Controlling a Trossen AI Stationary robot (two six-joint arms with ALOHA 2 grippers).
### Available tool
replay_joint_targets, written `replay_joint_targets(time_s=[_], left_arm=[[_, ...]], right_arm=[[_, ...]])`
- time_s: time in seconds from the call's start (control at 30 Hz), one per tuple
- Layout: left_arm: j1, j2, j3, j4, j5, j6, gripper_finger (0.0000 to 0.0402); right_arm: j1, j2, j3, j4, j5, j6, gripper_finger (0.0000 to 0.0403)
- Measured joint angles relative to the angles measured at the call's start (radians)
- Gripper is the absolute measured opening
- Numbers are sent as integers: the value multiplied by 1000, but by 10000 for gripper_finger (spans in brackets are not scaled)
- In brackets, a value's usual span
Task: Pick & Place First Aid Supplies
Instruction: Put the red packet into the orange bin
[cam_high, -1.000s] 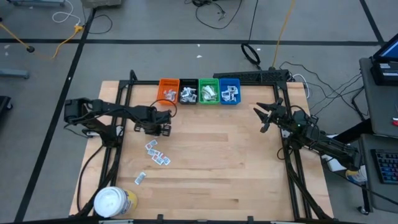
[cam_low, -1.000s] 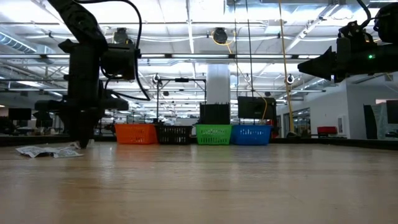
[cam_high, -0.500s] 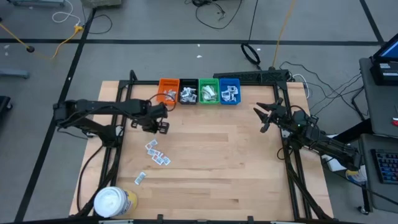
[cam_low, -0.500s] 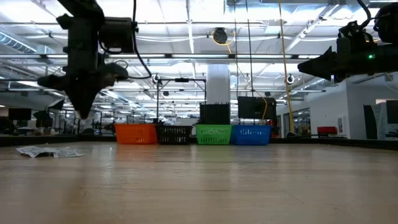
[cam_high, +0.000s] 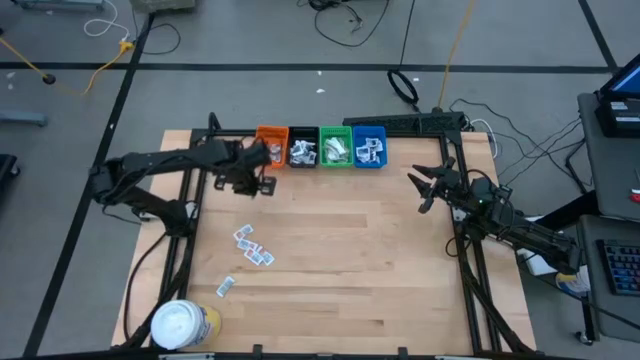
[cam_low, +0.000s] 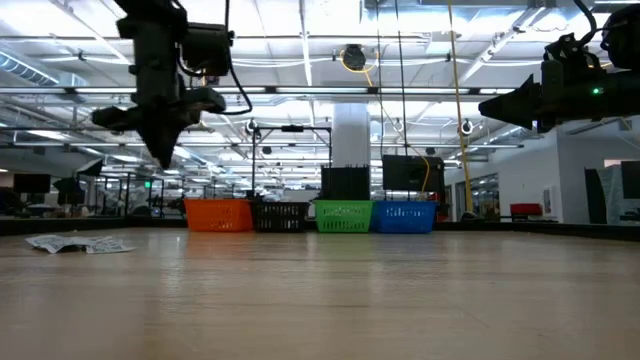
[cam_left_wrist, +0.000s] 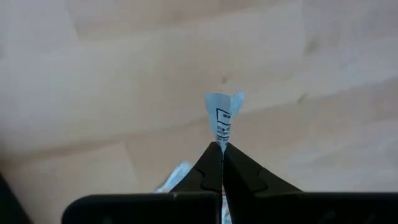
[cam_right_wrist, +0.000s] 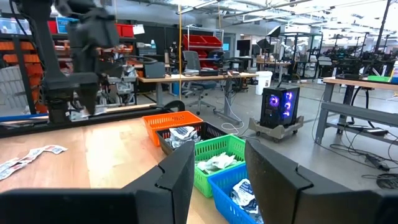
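While my left gripper (cam_left_wrist: 221, 149) pinches a white sachet (cam_left_wrist: 224, 115) above the table (cam_high: 350, 250) near the orange bin (cam_high: 270, 135) — my right gripper (cam_high: 425, 187) waits, fingers spread.

The left gripper (cam_high: 262, 172) is rising and swinging toward the orange bin (cam_high: 271, 146), pinching a white sachet (cam_left_wrist: 223, 115).

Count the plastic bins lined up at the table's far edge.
4, side by side in one row: the orange bin nearest the left gripper, then the black bin, the green bin and the blue bin. None looks hidden.
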Motion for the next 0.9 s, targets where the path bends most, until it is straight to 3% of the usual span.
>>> replay_joint_targets(time_s=[0.5,0.9], left_arm=[[313,217,216,0,48,263,2],[456,399,412,-3,68,383,2]], right_arm=[[0,0,0,0,0,0,139],[0,0,0,0,0,0,139]])
